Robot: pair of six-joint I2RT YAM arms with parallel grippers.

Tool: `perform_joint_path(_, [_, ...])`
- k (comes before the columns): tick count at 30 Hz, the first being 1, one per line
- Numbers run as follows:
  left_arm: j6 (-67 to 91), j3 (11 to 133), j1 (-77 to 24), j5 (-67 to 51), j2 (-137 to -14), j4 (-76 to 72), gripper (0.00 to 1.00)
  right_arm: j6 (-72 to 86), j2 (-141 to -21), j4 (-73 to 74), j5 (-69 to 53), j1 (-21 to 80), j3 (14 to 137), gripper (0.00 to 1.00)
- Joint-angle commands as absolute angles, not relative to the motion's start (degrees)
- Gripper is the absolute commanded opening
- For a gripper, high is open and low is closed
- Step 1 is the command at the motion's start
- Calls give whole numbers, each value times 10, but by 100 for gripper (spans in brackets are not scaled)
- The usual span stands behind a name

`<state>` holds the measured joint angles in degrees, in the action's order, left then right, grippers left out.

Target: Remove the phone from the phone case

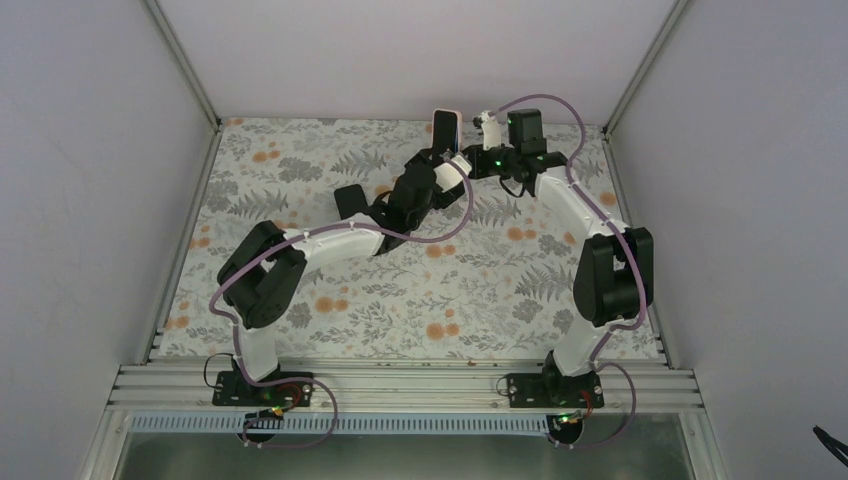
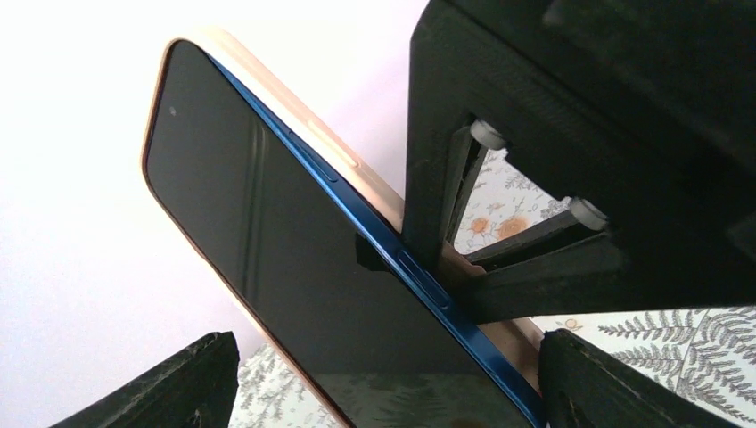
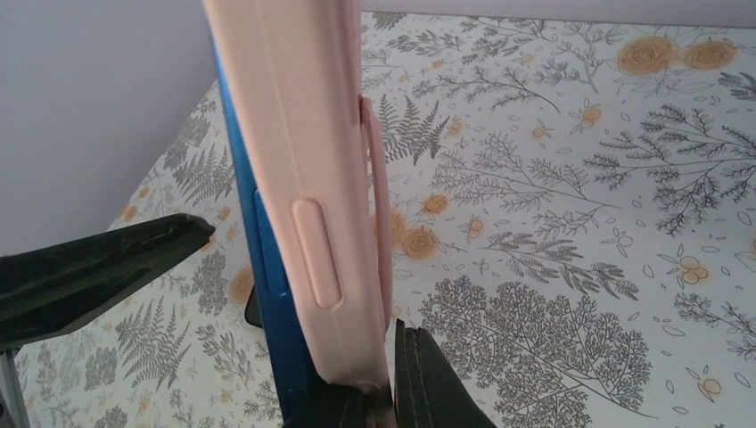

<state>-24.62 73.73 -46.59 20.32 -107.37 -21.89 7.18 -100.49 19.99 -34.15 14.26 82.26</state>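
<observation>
The phone (image 1: 445, 128), with a dark screen and a blue frame, stands upright above the back of the table in a pale pink case. In the left wrist view the phone (image 2: 294, 259) fills the middle, and the case (image 2: 339, 152) shows along its far edge. My left gripper (image 2: 388, 348) straddles the phone's lower end, with one finger (image 2: 606, 383) against the blue edge. My right gripper (image 3: 383, 397) is shut on the case's side wall (image 3: 294, 134). That wall stands away from the blue frame (image 3: 267, 294).
A floral cloth (image 1: 420, 290) covers the table. White walls enclose the back and both sides. Both arms meet near the back centre, with my left gripper (image 1: 437, 162) under the phone and my right gripper (image 1: 463, 160) at its right side.
</observation>
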Motion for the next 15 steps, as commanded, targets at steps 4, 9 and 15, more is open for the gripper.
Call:
perform_joint_path(4, [-268, 726, -453, 277, -1057, -268, 80, 79, -982, 167, -354, 147, 831, 4])
perform_joint_path(9, [-278, 717, -442, 305, -1059, -286, 64, 79, -977, 176, -349, 147, 839, 4])
perform_joint_path(15, [-359, 685, -441, 353, -1052, -377, 64, 78, -963, 182, -345, 147, 841, 3])
